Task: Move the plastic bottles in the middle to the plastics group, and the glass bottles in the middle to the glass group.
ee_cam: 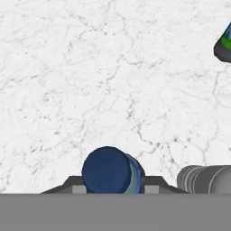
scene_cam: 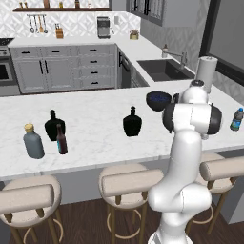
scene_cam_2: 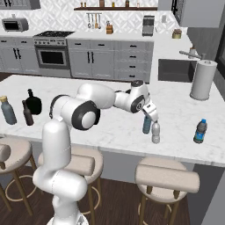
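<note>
My gripper (scene_cam_2: 150,117) is shut on the small light-blue water bottle (scene_cam_2: 146,125), which stands upright at the counter's right part; from above its top (ee_cam: 110,170) sits between my fingers (ee_cam: 155,182). Right beside it stands the clear bottle (scene_cam_2: 155,132) (ee_cam: 205,179), and farther right the dark grey blue-capped bottle (scene_cam_2: 200,131) (scene_cam: 236,119) (ee_cam: 224,45). At the left end the grey tan-capped bottle (scene_cam: 33,141), a black flask (scene_cam: 54,125) and the brown beer bottle (scene_cam: 61,139) stand close together. Another black flask (scene_cam: 132,122) stands alone mid-counter.
A dark blue bowl (scene_cam: 158,100) sits behind the middle flask. A paper towel roll (scene_cam_2: 203,80) stands near the sink (scene_cam: 163,69). Stools (scene_cam: 131,178) line the counter's near edge. Bare marble lies between the middle flask and the left group.
</note>
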### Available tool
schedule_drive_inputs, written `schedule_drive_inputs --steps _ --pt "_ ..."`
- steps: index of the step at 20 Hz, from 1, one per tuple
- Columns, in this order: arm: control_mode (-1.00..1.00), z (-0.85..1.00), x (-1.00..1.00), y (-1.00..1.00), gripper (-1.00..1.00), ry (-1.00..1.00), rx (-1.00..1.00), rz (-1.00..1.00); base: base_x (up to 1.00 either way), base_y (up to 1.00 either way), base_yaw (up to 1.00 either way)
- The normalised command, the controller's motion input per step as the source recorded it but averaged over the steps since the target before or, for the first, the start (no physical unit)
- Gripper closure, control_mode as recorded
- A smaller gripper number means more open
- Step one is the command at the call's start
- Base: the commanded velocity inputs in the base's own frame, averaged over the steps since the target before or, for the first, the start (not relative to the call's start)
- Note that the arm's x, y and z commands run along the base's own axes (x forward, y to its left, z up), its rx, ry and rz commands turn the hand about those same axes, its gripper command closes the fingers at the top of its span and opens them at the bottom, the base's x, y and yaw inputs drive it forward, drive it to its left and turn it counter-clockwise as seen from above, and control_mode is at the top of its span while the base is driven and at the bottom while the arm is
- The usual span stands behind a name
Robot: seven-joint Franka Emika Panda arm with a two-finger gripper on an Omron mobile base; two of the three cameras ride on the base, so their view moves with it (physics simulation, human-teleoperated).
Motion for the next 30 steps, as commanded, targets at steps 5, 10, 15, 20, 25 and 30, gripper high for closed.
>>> schedule_drive_inputs --steps 5,10,15,20,25,30 --pt "-1.00 0.15 -0.03 -0.01 1.00 -0.03 0.00 0.00 0.00 0.00 0.00" --pt "-1.00 0.07 -0.24 0.01 1.00 -0.01 0.00 0.00 0.00 0.00 0.00" --pt "-1.00 -0.28 -0.17 0.10 1.00 -0.02 -0.02 -0.02 0.00 0.00 0.00" --pt "-1.00 -0.27 0.04 0.23 1.00 -0.10 -0.05 -0.05 0.00 0.00 0.00" --pt "-1.00 -0.27 0.12 0.08 1.00 -0.08 -0.07 -0.05 0.00 0.00 0.00" --pt "-1.00 -0.19 0.03 0.00 1.00 -0.02 -0.07 -0.05 0.00 0.00 0.00"
